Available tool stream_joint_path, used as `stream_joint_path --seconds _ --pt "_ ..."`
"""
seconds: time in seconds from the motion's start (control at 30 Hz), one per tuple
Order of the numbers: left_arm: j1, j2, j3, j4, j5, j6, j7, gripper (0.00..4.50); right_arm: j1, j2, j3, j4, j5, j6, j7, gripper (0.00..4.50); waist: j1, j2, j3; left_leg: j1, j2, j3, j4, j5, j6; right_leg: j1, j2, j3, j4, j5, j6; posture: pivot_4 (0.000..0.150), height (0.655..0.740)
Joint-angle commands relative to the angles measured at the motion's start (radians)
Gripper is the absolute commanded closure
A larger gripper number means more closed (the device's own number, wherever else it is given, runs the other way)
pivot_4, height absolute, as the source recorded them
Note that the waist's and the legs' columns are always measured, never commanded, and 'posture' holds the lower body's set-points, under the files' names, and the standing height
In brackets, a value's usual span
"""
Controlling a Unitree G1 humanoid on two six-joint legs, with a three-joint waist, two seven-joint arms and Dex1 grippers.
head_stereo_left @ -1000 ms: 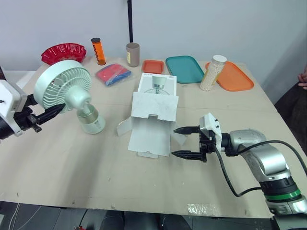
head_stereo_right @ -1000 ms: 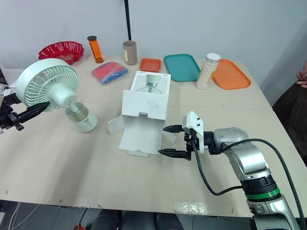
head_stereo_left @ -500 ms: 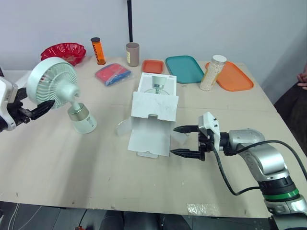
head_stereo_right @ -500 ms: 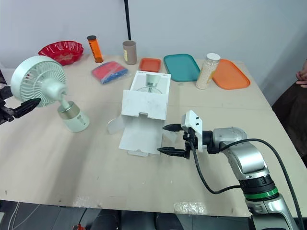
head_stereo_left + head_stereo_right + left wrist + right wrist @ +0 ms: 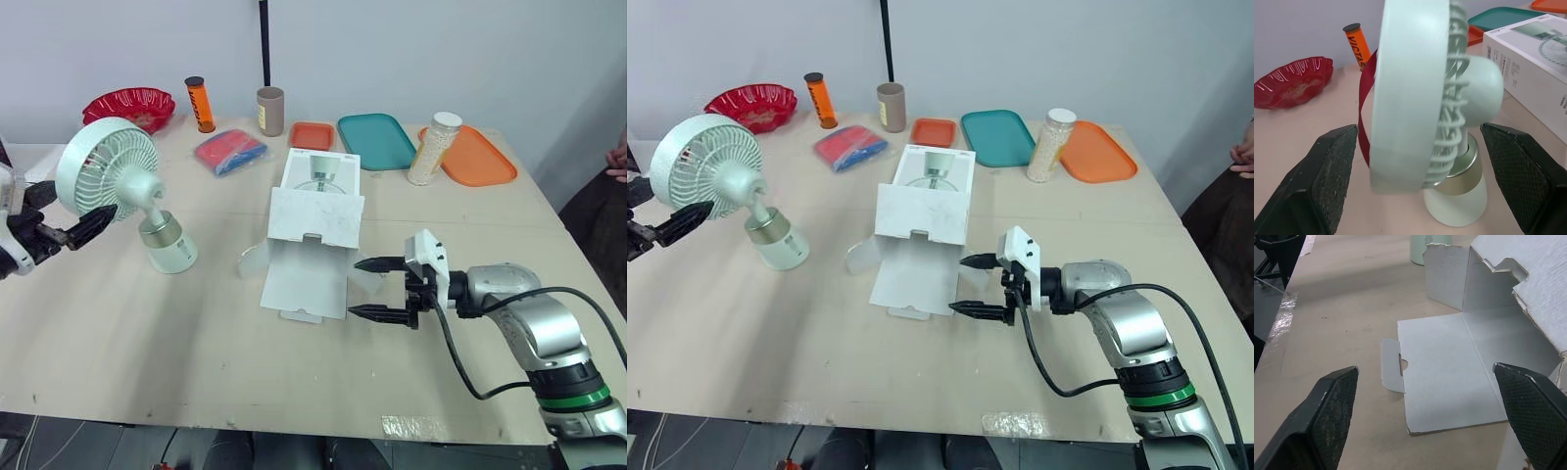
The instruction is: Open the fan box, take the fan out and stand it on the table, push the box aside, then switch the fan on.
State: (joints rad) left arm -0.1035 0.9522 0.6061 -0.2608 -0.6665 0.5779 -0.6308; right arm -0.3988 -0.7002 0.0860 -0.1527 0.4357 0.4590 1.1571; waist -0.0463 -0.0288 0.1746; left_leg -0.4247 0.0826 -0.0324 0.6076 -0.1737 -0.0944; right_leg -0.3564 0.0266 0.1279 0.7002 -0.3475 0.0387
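Note:
The pale green fan (image 5: 127, 191) stands on its base on the table's left side, its head tilted back. My left gripper (image 5: 83, 203) is open, one finger on each side of the fan's head (image 5: 1415, 93), with a gap on both sides. The white fan box (image 5: 318, 206) lies open mid-table, its flap (image 5: 1449, 367) flat on the table toward me. My right gripper (image 5: 356, 289) is open just right of that flap, low over the table, with nothing between its fingers.
Along the far edge stand a red bowl (image 5: 129, 106), an orange tube (image 5: 201, 105), a brown cup (image 5: 271, 111), a red and blue packet (image 5: 230, 152), a small orange tray (image 5: 313, 135), a teal tray (image 5: 377, 141), a jar (image 5: 435, 148) and an orange tray (image 5: 480, 157). A person's hand (image 5: 619, 162) shows at the right.
The fan went left in my left gripper and now stands on the table. The gripper has drawn back a little from it. My right arm and the box have not moved.

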Motion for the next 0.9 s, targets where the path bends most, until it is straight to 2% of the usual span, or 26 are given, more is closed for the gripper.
stream_joint_path --seconds 0.03,0.2,0.43,0.53,0.63,0.77,0.83,0.9 --pt "0.017 -0.006 0.081 -0.095 -0.003 0.013 0.028 0.23 -0.023 -0.013 -0.005 -0.004 0.006 -0.007 0.024 0.0 0.0 0.0 0.0 0.0 0.0 0.0 0.0 0.0 0.0 0.0 0.0 0.0 0.0 0.0 0.0 0.15 0.7389" --pt "0.031 -0.039 0.142 -0.17 -0.014 -0.008 0.037 0.23 -0.045 -0.014 -0.003 0.01 0.006 -0.004 0.043 0.0 0.0 0.0 0.0 0.0 0.0 0.0 0.0 0.0 0.0 0.0 0.0 0.0 0.0 0.0 0.0 0.15 0.7389" --pt "0.029 -0.159 0.232 -0.294 -0.139 -0.026 0.084 0.23 -0.091 -0.007 0.016 0.05 -0.006 -0.012 0.072 0.0 -0.001 -0.001 0.0 0.0 0.0 0.0 0.0 0.0 0.0 0.0 0.0 0.0 0.0 0.0 0.0 0.15 0.7389" --pt "0.037 -0.168 0.229 -0.359 -0.236 0.001 0.089 0.23 -0.101 -0.004 0.018 0.058 -0.009 -0.014 0.07 0.0 0.0 -0.001 0.0 0.0 0.0 0.0 0.001 0.0 0.0 0.001 -0.001 0.0 0.0 0.0 0.0 0.15 0.7389" --pt "0.098 -0.15 0.188 -0.461 -0.403 0.056 0.044 0.23 -0.109 0.004 0.005 0.055 -0.008 -0.005 0.04 0.0 -0.001 -0.001 0.0 0.0 0.0 -0.001 0.001 0.0 0.0 0.002 -0.001 0.0 0.0 0.0 0.0 0.15 0.7389" --pt "0.201 -0.124 0.159 -0.526 -0.475 0.078 -0.019 0.23 -0.123 0.019 -0.023 0.039 0.004 0.023 -0.018 0.0 -0.002 0.0 0.0 0.0 0.0 -0.001 0.001 0.0 0.0 0.002 -0.001 0.0 0.0 0.0 0.0 0.15 0.7389" --pt "0.247 -0.113 0.136 -0.536 -0.453 0.075 -0.059 0.23 -0.131 0.022 -0.036 0.025 0.012 0.045 -0.049 0.0 -0.002 0.0 0.0 0.001 0.0 -0.001 0.001 0.0 0.0 0.002 0.0 0.0 0.0 0.0 0.0 0.15 0.7389" --pt "0.319 -0.106 0.086 -0.537 -0.372 0.054 -0.13 0.23 -0.131 0.021 -0.054 -0.006 0.024 0.068 -0.082 0.0 -0.001 0.0 0.0 0.001 0.0 -0.001 0.001 0.0 0.0 0.002 0.0 0.0 0.0 0.0 0.0 0.15 0.7389"
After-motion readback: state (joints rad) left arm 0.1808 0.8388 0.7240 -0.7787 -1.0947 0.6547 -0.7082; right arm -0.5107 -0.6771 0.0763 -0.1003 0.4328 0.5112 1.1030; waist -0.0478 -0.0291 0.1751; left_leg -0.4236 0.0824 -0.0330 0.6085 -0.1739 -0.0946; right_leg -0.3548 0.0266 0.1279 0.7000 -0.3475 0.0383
